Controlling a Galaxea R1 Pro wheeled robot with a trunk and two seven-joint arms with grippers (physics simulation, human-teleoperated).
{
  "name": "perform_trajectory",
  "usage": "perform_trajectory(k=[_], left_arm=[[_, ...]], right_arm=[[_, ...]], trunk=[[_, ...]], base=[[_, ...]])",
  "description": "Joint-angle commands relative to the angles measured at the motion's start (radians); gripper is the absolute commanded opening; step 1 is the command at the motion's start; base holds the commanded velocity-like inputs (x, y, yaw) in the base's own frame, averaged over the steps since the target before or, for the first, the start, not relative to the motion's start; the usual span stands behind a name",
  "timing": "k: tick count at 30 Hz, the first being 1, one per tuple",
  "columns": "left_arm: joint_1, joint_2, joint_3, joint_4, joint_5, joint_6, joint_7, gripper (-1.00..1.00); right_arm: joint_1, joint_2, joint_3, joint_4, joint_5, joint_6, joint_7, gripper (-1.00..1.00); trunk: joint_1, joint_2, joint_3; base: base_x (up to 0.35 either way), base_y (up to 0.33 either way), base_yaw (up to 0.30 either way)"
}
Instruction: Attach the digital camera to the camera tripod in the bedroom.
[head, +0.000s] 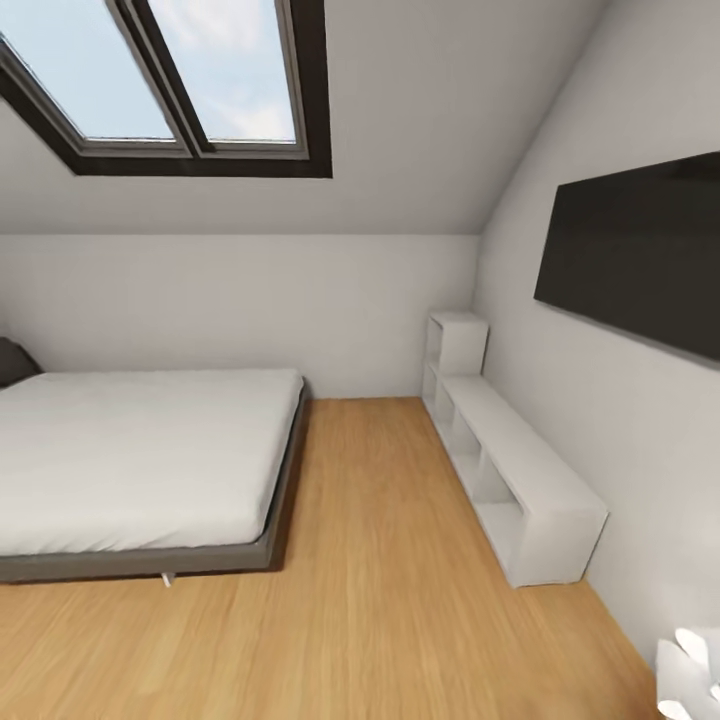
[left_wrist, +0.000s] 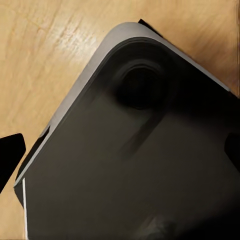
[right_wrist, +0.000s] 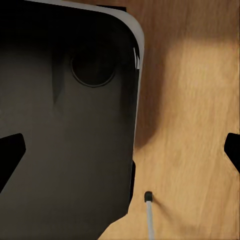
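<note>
I face the bedroom: a light wood floor (head: 400, 600), a grey-framed bed (head: 150, 450) with a white mattress, and white shelving (head: 510, 470) along the right wall. The digital camera is out of view. A thin silver leg with a black foot (right_wrist: 148, 196), possibly the camera tripod's, rests on the floor in the right wrist view. My left gripper (left_wrist: 120, 155) and right gripper (right_wrist: 120, 152) hang open over my dark base (left_wrist: 140, 165) and the floor, with nothing between their fingers.
A dark flat screen (head: 640, 250) hangs on the right wall and a skylight (head: 180, 80) sits in the sloped ceiling. Open floor runs between bed and shelving. White rounded shapes (head: 690, 665) sit at the lower right corner of the head view; I cannot tell what they are.
</note>
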Motion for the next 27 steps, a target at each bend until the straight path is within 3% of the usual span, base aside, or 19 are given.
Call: perform_trajectory(k=[1, 10, 27], left_arm=[[0.001, 0.0, 0.004, -0.002, 0.002, -0.001, 0.001, 1.0], [0.001, 0.0, 0.003, -0.002, 0.012, -0.001, 0.001, 1.0], [0.001, 0.0, 0.003, -0.002, 0.013, -0.001, 0.001, 1.0]], right_arm=[[0.0, 0.0, 0.0, 0.0, 0.006, -0.002, -0.001, 1.0], [0.0, 0.0, 0.0, 0.0, 0.006, -0.002, -0.001, 1.0], [0.0, -0.001, 0.0, 0.0, 0.006, -0.002, -0.001, 1.0]], trunk=[[0.0, 0.0, -0.001], [0.0, 0.0, -0.001], [0.0, 0.0, -0.001]], base=[[0.242, -0.2, 0.278], [0.216, -0.177, 0.278], [0.012, -0.01, 0.278]])
